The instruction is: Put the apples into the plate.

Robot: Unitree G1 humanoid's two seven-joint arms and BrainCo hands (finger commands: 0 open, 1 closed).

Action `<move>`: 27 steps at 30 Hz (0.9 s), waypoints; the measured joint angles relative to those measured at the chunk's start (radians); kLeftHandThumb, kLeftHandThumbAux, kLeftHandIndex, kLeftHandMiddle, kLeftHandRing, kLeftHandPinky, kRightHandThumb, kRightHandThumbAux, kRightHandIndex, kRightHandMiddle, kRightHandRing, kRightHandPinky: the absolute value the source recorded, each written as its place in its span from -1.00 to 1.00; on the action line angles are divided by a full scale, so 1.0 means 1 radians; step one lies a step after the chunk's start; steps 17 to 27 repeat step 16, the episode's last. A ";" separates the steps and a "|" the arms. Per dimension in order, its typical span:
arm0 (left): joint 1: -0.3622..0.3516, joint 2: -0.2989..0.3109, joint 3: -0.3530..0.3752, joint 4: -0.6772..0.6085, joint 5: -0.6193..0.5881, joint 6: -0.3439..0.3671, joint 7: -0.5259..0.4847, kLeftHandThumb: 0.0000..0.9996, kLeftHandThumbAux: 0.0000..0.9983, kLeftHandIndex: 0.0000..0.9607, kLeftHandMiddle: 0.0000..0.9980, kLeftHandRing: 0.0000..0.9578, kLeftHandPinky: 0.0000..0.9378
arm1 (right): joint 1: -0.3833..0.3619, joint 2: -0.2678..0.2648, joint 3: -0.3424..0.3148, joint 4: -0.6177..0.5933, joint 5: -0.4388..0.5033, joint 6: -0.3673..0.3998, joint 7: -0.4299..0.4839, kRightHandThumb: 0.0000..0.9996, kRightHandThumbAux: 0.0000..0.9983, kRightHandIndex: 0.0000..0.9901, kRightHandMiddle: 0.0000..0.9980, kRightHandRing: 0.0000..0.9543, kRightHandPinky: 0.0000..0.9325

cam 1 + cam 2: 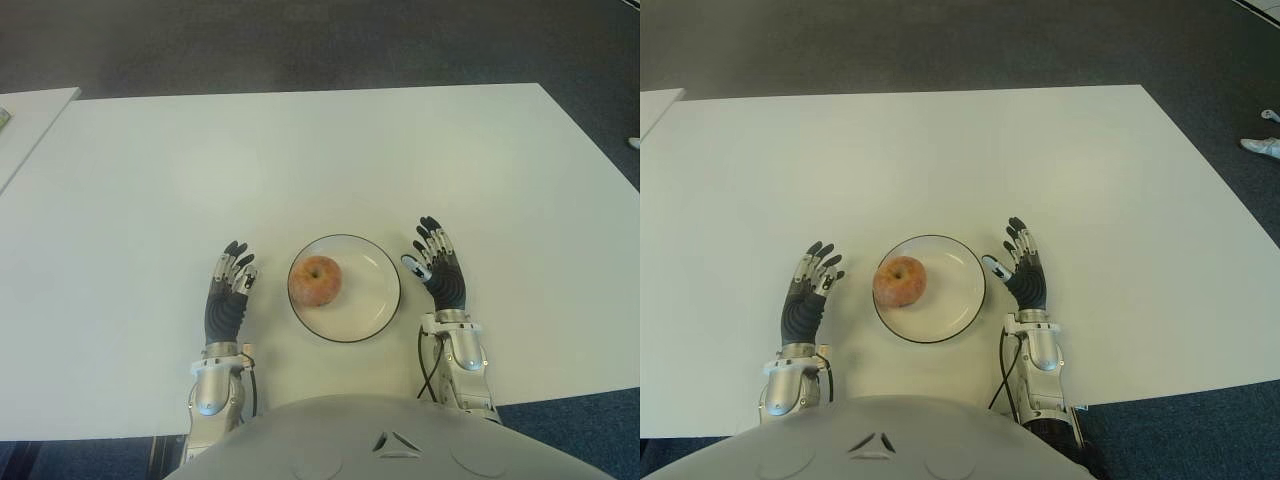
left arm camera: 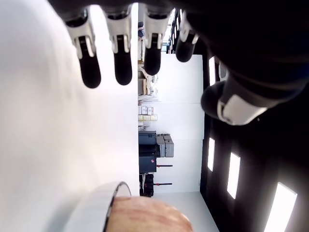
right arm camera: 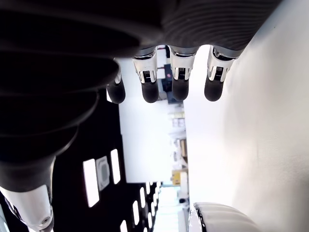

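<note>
One reddish-yellow apple [image 1: 316,281] sits inside the white plate [image 1: 375,290] with a dark rim, toward its left side, near the table's front edge. My left hand [image 1: 231,287] shows just left of the plate, fingers straight and spread, holding nothing. My right hand [image 1: 436,265] shows just right of the plate, fingers also extended and empty. In the left wrist view the apple [image 2: 145,215] and plate rim [image 2: 91,205] appear beyond my straight fingers [image 2: 123,60]. The right wrist view shows the plate edge [image 3: 217,217] past my open fingers [image 3: 181,82].
The white table [image 1: 300,160] stretches wide behind the plate. A second white table's corner [image 1: 25,115] shows at the far left. Dark carpet [image 1: 320,40] lies beyond the far edge.
</note>
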 measured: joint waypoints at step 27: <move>0.000 -0.004 0.000 0.000 0.003 -0.001 0.000 -0.76 0.02 -0.79 -0.74 -0.64 -0.57 | 0.008 -0.008 0.003 -0.007 -0.008 0.000 0.000 -0.77 0.33 -0.92 -0.98 -1.00 -1.00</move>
